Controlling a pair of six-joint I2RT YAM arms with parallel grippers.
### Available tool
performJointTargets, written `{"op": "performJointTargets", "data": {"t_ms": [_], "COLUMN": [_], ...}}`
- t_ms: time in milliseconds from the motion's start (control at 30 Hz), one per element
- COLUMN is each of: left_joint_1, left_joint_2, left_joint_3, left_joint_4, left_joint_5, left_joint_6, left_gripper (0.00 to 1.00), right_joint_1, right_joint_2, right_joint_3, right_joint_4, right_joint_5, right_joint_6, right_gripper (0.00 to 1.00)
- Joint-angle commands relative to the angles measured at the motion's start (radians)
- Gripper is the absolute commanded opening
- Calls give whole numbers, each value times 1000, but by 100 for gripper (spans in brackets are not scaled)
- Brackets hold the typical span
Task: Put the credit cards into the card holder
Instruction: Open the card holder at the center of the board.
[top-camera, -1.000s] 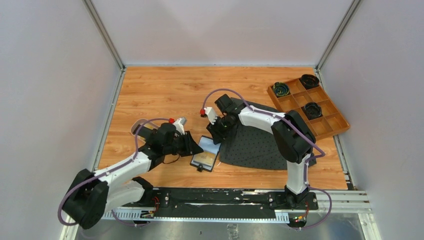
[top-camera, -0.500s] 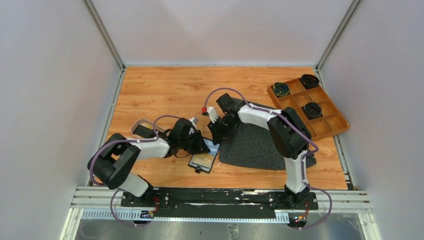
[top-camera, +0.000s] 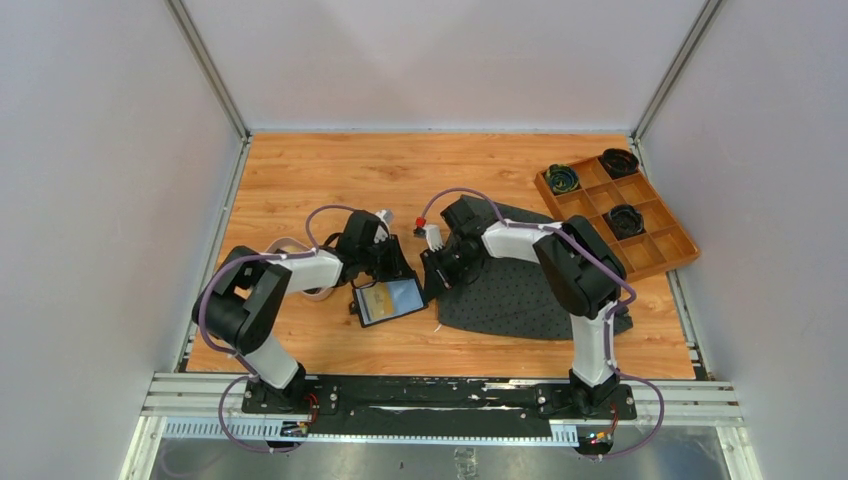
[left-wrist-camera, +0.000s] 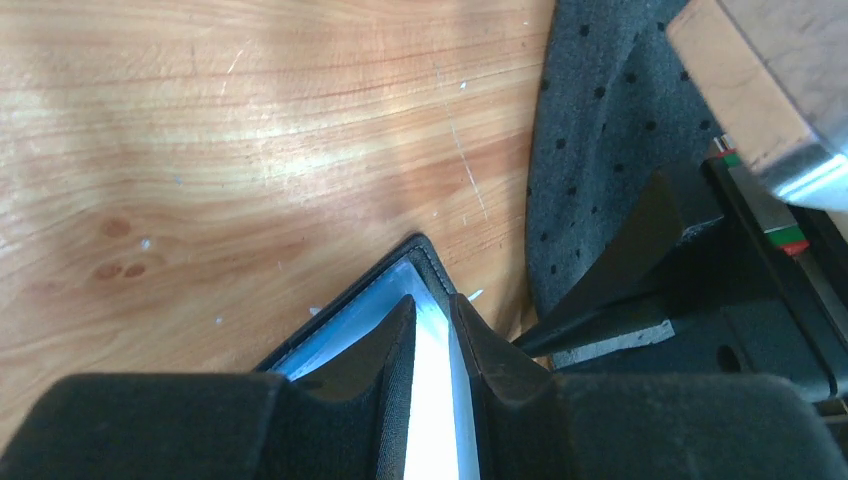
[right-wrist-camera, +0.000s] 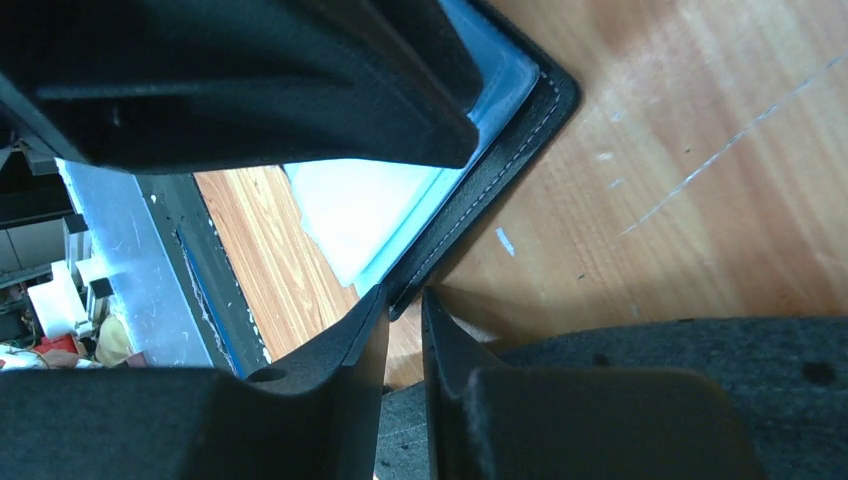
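Note:
The card holder (top-camera: 385, 301), a black bifold wallet, lies open on the wood. A gold card (top-camera: 372, 301) is on its left half and a pale blue card (top-camera: 403, 294) on its right half. My left gripper (top-camera: 396, 270) lies low over the holder's far edge. In the left wrist view its fingers (left-wrist-camera: 400, 335) are almost together on the pale blue card (left-wrist-camera: 435, 400), beside the holder's corner (left-wrist-camera: 424, 250). My right gripper (top-camera: 435, 281) is at the holder's right edge. In the right wrist view its tips (right-wrist-camera: 372, 312) pinch the stitched border (right-wrist-camera: 470, 215).
A dark perforated mat (top-camera: 520, 290) lies under the right arm. An orange-brown compartmented box (top-camera: 615, 210) with dark round things stands at the back right. A pinkish tray (top-camera: 285, 250) sits behind the left arm. Grey walls enclose the table.
The holder has turned and slid left and away from the front edge. My left gripper has swung up and right over its far edge. My right gripper has shifted slightly toward the mat.

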Motion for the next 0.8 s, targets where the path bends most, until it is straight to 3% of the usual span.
{"op": "performJointTargets", "data": {"t_ms": [0,500,667,767], "left_joint_1": [6,6,6,6], "left_joint_2": [31,-228,-407,-540], "left_joint_3": [14,79,66,27], "left_joint_4": [-73,-258,-316,-338], "left_joint_5": [8,-22,-85,-145], "left_joint_6": [84,189,241,272], "left_gripper": [25,33,34,36], "right_joint_1": [10,-41,-63,-73], "right_joint_2": [-47,-278,-414,-498], "right_joint_3": [-30,72,142,179], "right_joint_4": [-4,-283,-423,-457], "right_joint_5": [10,-36,-19,31], "right_joint_6": [10,-512,-679,-715], "right_gripper": [24,39,41,49]}}
